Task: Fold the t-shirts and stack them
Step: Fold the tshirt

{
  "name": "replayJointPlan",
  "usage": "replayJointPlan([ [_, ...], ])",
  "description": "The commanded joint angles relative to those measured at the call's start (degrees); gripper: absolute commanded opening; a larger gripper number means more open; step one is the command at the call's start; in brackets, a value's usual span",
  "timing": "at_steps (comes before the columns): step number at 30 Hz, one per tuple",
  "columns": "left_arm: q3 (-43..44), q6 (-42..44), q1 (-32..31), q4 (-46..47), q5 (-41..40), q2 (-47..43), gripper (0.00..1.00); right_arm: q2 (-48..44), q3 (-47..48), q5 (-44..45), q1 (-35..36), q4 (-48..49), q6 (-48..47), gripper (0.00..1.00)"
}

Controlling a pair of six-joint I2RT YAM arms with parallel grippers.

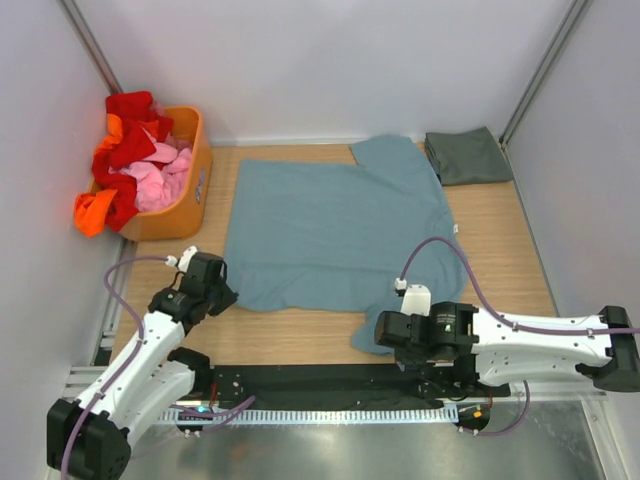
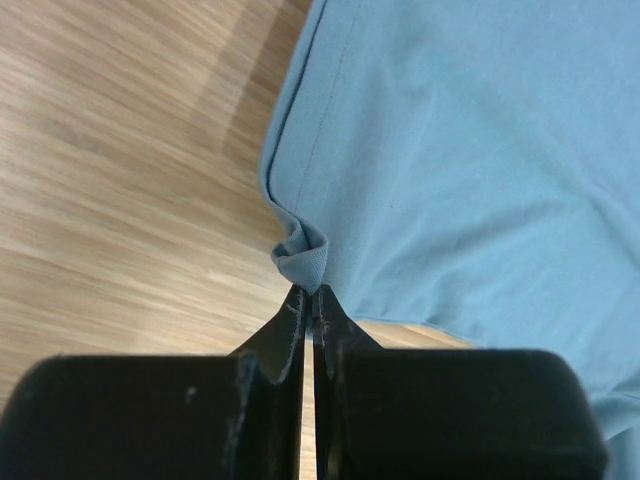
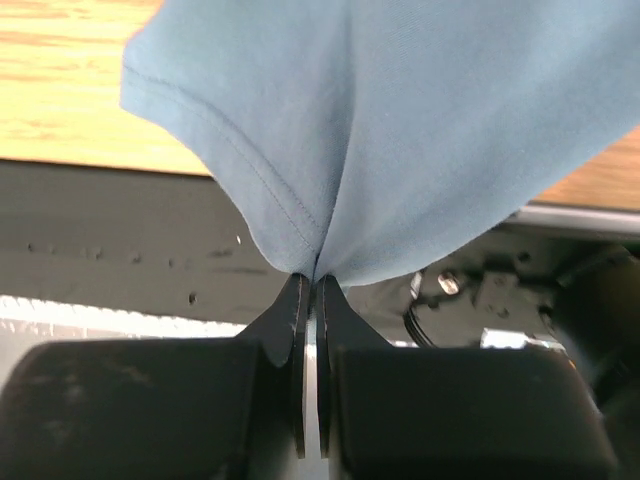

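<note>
The blue-teal t-shirt [image 1: 335,232] lies spread on the wooden table, one sleeve toward the back right. My left gripper [image 1: 226,296] is shut on its near left corner; the pinched fold of blue cloth [image 2: 303,258] shows just beyond the fingertips in the left wrist view. My right gripper [image 1: 381,331] is shut on the shirt's near right part, and the cloth [image 3: 400,130] hangs from the closed jaws over the table's front edge. The dark grey-green t-shirt [image 1: 468,155] lies folded at the back right corner.
An orange basket [image 1: 180,195] of red, pink and orange clothes stands at the back left. A black strip and metal rail [image 1: 300,385] run along the table's near edge. White walls close in both sides and the back.
</note>
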Motion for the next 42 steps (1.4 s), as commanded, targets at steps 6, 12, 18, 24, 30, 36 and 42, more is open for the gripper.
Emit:
replayJointPlan([
  [6, 2.2, -4.3, -1.7, -6.8, 1.1, -3.9, 0.0, -8.5, 6.0, 7.8, 4.8, -17.4, 12.0, 0.01],
  [12, 6.0, -1.7, -1.8, -7.4, 2.6, -5.2, 0.0, -12.4, 11.8, 15.3, 4.8, -18.2, 12.1, 0.01],
  [18, 19.5, 6.8, -1.7, -15.4, 0.0, 3.7, 0.0, -2.7, 28.0, 28.9, 4.8, -21.7, 6.6, 0.01],
  [24, 25.2, 10.1, -1.2, -16.2, 0.1, 8.4, 0.0, 1.8, 38.8, 36.6, -0.4, -21.3, -1.5, 0.01],
  [30, 26.3, 12.5, 1.2, -14.8, 1.7, 12.8, 0.0, 3.1, 36.1, 25.0, -20.3, -7.4, -23.8, 0.01],
  [36, 27.2, 16.0, 6.2, -12.5, 3.5, 17.0, 0.0, 6.6, 32.8, 14.9, -34.0, 1.1, -36.4, 0.01],
  [42, 28.8, 17.8, 8.8, -10.2, 5.7, 22.4, 0.0, 12.4, 32.2, 8.2, -41.4, 7.3, -42.8, 0.01],
])
